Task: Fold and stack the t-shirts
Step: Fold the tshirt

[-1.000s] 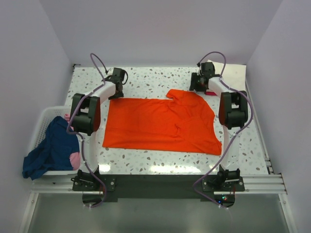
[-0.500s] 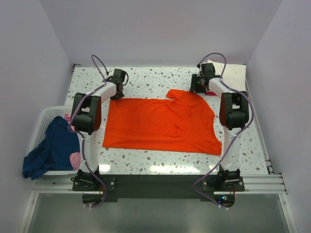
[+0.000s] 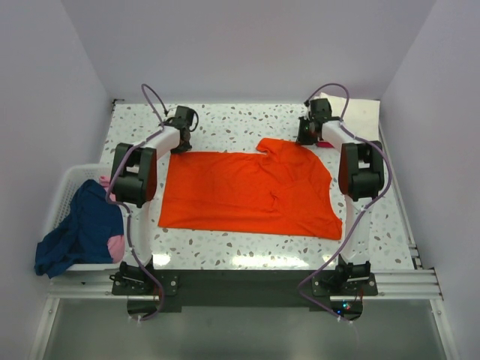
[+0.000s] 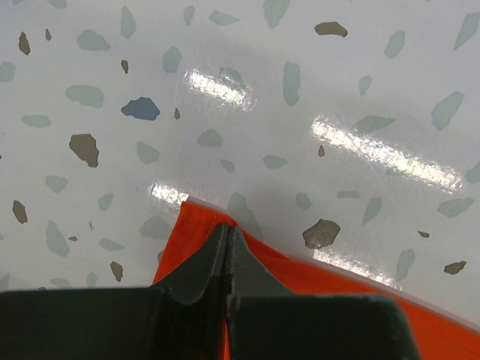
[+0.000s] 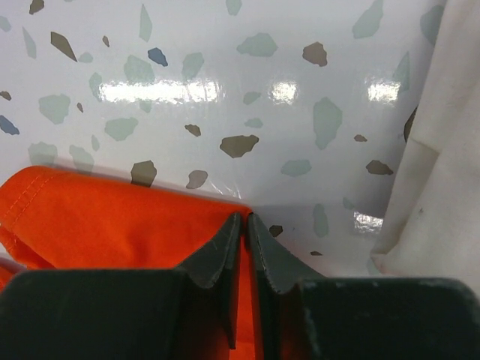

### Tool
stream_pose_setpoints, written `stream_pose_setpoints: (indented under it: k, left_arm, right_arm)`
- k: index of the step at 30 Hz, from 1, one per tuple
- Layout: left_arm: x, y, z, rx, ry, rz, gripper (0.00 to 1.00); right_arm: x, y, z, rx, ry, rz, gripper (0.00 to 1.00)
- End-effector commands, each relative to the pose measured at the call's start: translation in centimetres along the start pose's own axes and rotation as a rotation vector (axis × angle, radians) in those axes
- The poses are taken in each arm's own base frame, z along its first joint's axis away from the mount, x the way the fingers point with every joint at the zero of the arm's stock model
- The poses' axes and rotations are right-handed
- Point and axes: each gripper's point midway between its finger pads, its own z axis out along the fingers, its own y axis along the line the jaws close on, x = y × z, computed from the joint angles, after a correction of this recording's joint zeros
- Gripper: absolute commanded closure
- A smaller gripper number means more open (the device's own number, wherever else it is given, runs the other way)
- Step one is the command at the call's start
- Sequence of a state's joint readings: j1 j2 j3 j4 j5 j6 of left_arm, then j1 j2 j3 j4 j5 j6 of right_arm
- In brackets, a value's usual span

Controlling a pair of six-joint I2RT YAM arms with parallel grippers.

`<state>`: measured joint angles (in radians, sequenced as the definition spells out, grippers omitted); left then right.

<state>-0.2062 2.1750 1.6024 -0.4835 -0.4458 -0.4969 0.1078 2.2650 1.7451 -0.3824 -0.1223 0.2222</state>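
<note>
Navy-blue t-shirt (image 3: pixel 79 225) fabric spills over the near rim of the white slatted basket (image 3: pixel 66 178) at the left edge of the desk (image 3: pixel 240 124), with a patch of a pink t-shirt (image 3: pixel 115 246) showing beside it; neither garment is folded yet. The left gripper (image 4: pixel 227 231) sits at the far-left corner of the orange t-shirt (image 3: pixel 247 191), its jaws pressed together with the tips on the corner hem, apparently pinching only a narrow margin of cloth. The orange t-shirt lies spread across the middle of the desk, mostly flat, with a diagonal crease near its centre and its far-right part bunched and turned over on itself. The right gripper (image 5: pixel 244 221) is at that far-right corner, jaws drawn nearly together over the fabric edge, so it too appears to be gripping the orange t-shirt. A cream-white t-shirt (image 5: pixel 442 150) lies just beside the right gripper in the far-right corner of the desk. Risk assessment: both holds are close to the hem, so either corner may slip free during a lift. Uneven lift height or speed between the arms would skew the fold line. The bunched far-right section may fold in double. Travel toward the right edge could snag the cream-white t-shirt.
</note>
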Motion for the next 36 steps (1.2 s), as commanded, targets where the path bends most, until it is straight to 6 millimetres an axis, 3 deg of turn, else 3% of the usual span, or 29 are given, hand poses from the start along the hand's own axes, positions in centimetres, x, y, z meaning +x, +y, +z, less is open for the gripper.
stream_pose_setpoints:
  k: [1,4,18,27,35,36]
  left_arm:
    - [-1.5,-0.8,-0.1,0.025,-0.035,-0.022,1.00]
    - [-1.9,-1.0,-0.4,0.034,-0.045,-0.028,1.00]
    - [-6.0,-0.5,-2.9,0.054,-0.147,-0.066,1.00]
    - [-7.6,-0.1,-3.7,0.072,-0.179,-0.093,1.00]
    - [-7.1,0.1,-3.8,0.092,-0.168,-0.102,1.00]
    - [-7.2,0.1,-4.1,0.100,-0.172,-0.105,1.00]
  right_arm:
    - [-0.1,0.6,-1.3,0.011,0.009,0.012,0.89]
    - [-0.7,0.7,-1.8,0.021,-0.004,0.021,1.00]
    - [-5.7,0.3,-6.9,0.090,-0.189,0.024,1.00]
    - [-6.2,-0.5,-8.9,0.111,-0.223,0.025,1.00]
    - [-6.0,-0.5,-11.4,0.123,-0.253,0.029,1.00]
    - [-5.2,-0.9,-11.4,0.137,-0.243,0.035,1.00]
